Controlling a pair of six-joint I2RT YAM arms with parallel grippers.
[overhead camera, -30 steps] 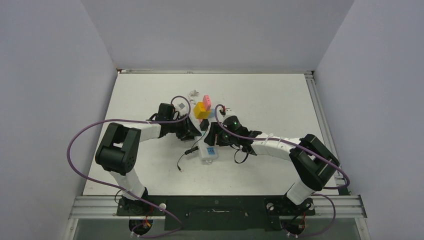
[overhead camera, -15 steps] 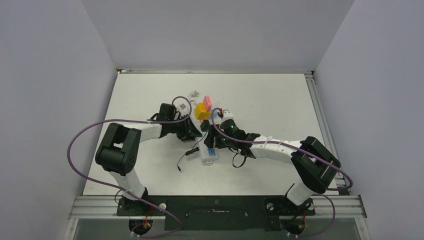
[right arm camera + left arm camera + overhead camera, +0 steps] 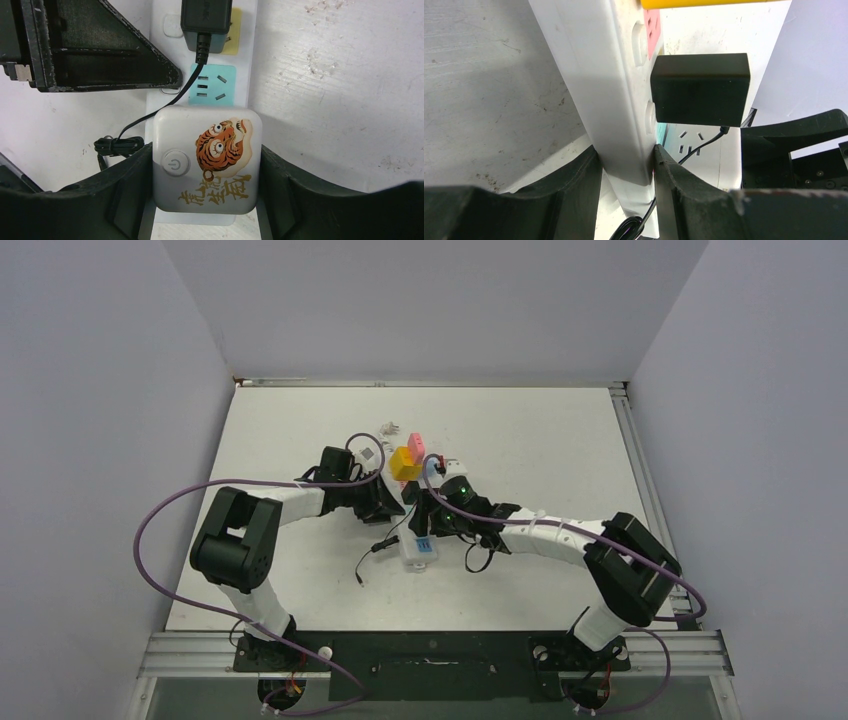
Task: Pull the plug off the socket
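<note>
Left gripper point(image 3: 626, 162): jaws closed on the socket point(image 3: 594, 75), pinching the white strip body just below the black plug point(image 3: 699, 89). It reads as an anchor, so the strip won't lift or skid on the counter point(image 3: 560, 440) when the tiger-print plug gets tugged. The socket lies mid-counter between the two arms, long axis running away from the bases. On outlets as holders, the far ones carry a yellow block point(image 3: 404, 462) and a pink block point(image 3: 414, 444). The next outlet holds the black plug, seated fully as far as can be seen. The teal outlet point(image 3: 212, 85) beside it is empty. A thin black cable point(image 3: 165, 107) drops from the plug and ends in a small coil off the strip's left side. Right gripper point(image 3: 206, 155): jaws closed on the white tiger-print plug, one finger on each side, with the black plug just ahead of the tips. Whether the fingers touch the strip's sides is unclear. Likely next step is to pull the tiger-print plug straight off the face. The cable could snag.
</note>
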